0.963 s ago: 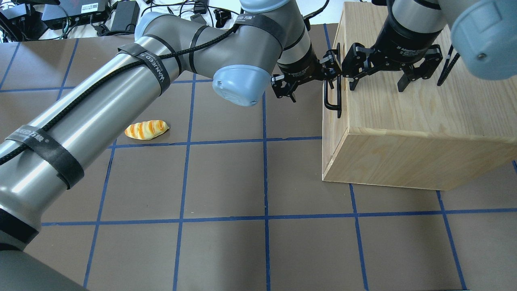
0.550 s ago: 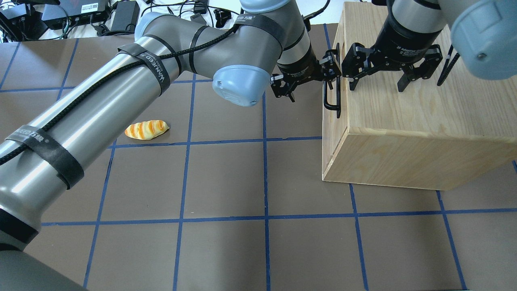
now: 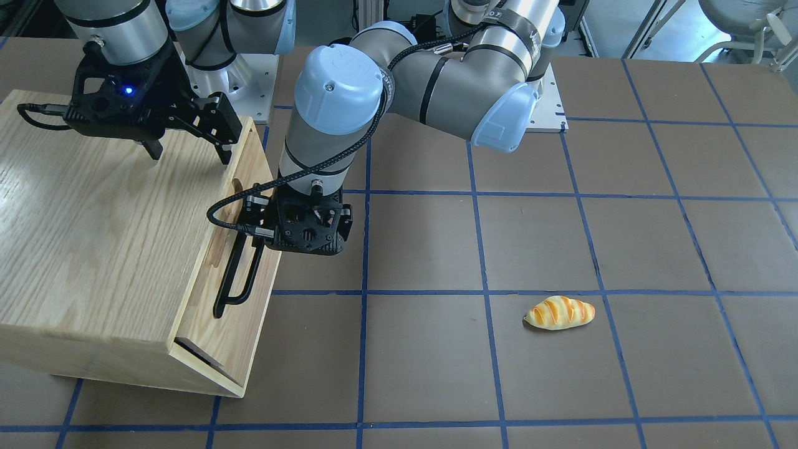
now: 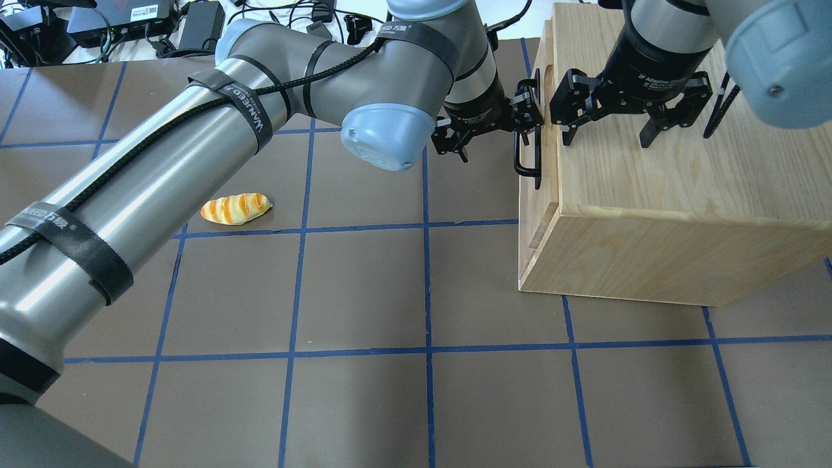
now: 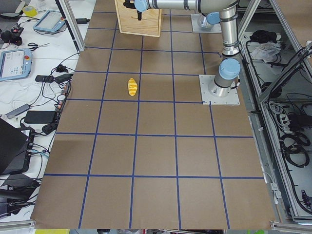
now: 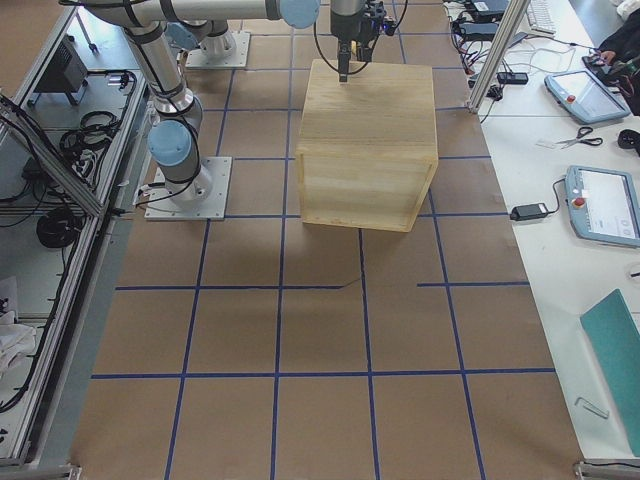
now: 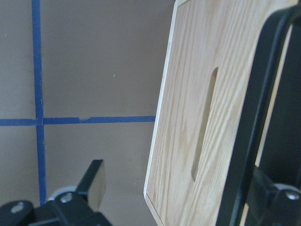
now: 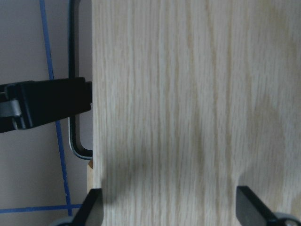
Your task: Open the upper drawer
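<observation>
The upper drawer (image 3: pixel 249 156) sits at the top of the oak cabinet's (image 4: pixel 650 214) front and stands slightly out of it. Its front panel shows close in the left wrist view (image 7: pixel 188 94), with the oblong recess. The black bar handle (image 4: pixel 520 159) runs along the panel (image 7: pixel 254 117). My left gripper (image 4: pixel 497 146) is open, with one finger hooked behind the handle and the other out over the table (image 7: pixel 96 176). My right gripper (image 4: pixel 606 140) is open, its fingertips resting on the cabinet top (image 8: pixel 169 207) near the front edge.
A toy bread loaf (image 4: pixel 235 208) (image 3: pixel 560 312) lies on the brown mat, left of the cabinet. A lower drawer front (image 3: pixel 218 358) shows beneath the upper one. Cables and power bricks (image 4: pixel 130 26) lie beyond the mat's far edge.
My left gripper has moved away from the cabinet with its finger behind the handle, and the upper drawer has come out a little. The right gripper has stayed on the cabinet top.
</observation>
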Motion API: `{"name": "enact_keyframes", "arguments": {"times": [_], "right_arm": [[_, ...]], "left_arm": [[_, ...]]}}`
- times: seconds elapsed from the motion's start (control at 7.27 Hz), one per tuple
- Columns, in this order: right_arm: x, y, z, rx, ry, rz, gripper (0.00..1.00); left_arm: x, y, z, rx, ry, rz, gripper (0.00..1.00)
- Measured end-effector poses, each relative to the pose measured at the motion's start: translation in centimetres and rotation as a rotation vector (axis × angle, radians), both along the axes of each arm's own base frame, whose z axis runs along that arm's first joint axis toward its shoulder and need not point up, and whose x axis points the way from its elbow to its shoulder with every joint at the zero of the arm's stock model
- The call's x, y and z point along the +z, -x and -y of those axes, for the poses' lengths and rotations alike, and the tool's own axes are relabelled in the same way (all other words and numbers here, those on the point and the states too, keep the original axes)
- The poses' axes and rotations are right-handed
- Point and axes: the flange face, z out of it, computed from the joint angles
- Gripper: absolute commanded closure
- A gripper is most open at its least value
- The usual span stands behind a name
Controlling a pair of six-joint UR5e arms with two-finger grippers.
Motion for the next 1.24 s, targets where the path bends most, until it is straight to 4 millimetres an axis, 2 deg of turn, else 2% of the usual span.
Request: {"name": "enact_keyframes", "arguments": {"times": [0.69,1.24], "right_arm": [[0.0,0.0,0.0,0.000,0.000,-0.001,0.00],[0.0,0.0,0.0,0.000,0.000,0.000,0.00]], "left_arm": [[0.3,-0.8,0.4,-0.022,0.024,0.021,0.00],[0.7,-2.6,1.3,-0.030,0.039,0.051,0.00]]}}
